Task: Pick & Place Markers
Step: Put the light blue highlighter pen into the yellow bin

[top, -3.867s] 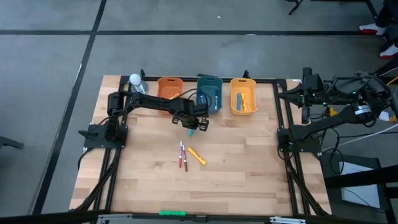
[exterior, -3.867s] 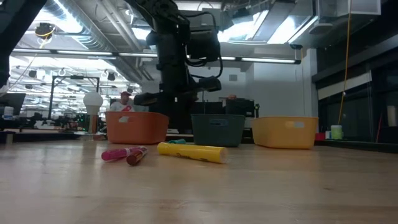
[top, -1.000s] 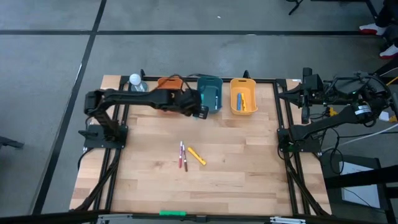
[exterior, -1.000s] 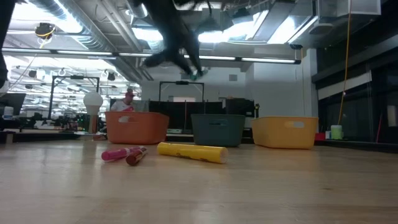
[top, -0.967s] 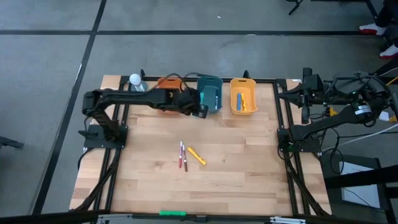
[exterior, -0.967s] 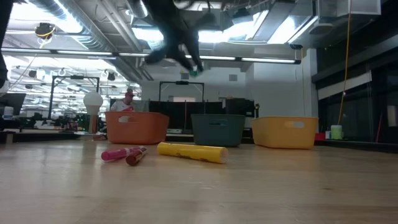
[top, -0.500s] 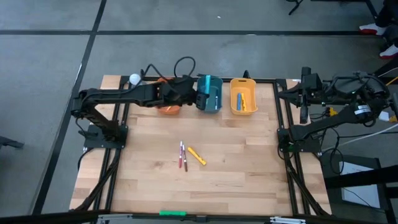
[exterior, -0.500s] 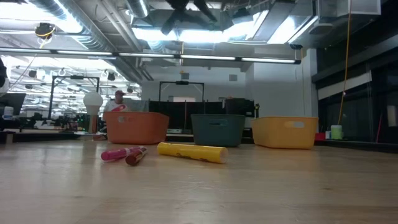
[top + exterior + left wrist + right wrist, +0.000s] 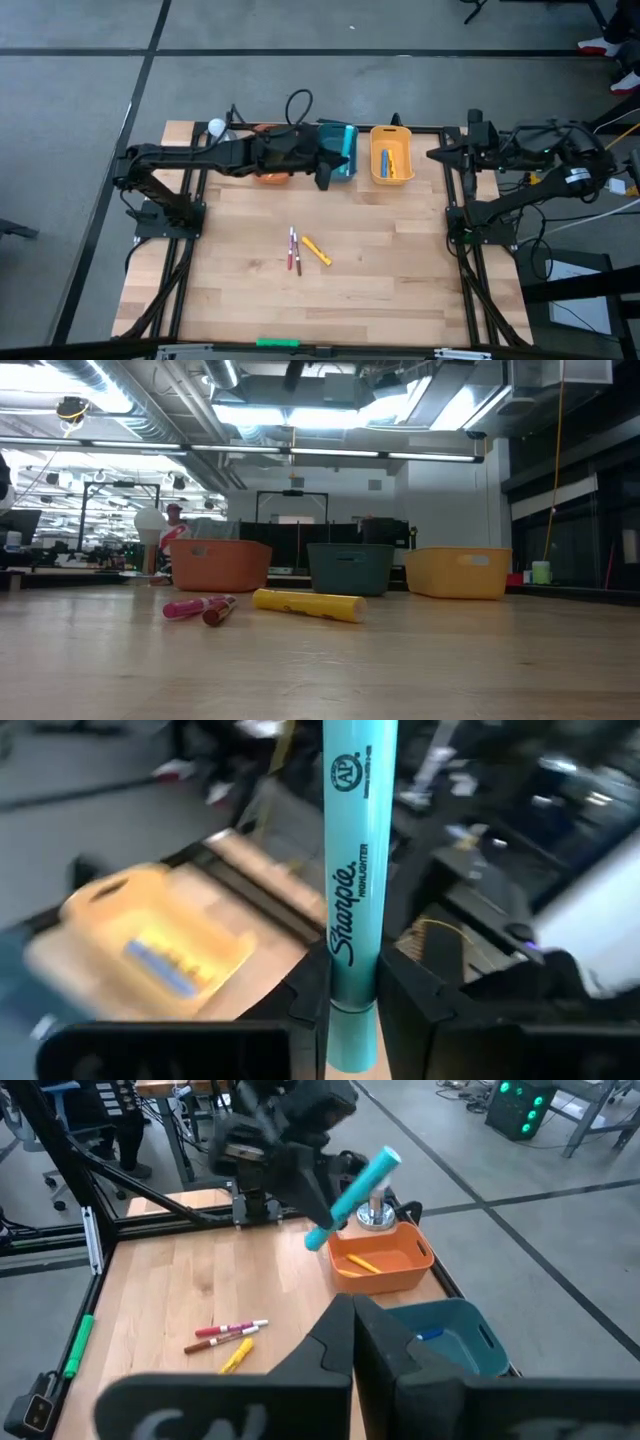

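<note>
High view first: the wooden table (image 9: 380, 270) carries three bins along its far edge, the orange bin (image 9: 270, 176), the teal bin (image 9: 338, 152) and the yellow bin (image 9: 390, 155). My left arm reaches across to the first two, and my left gripper (image 9: 322, 172) hangs just beside the teal bin, high above the tabletop. Its fingers are clamped on a teal Sharpie highlighter (image 9: 358, 890), held by its lower end with most of the barrel sticking out. My right gripper (image 9: 437, 155) waits at the table's right edge; its fingers are together.

To do this well I judge I should hold the highlighter out for my right gripper to take.

Mid-table lie a yellow marker (image 9: 317, 251), a pink marker (image 9: 291, 244) and a red marker (image 9: 297, 260), close together.
</note>
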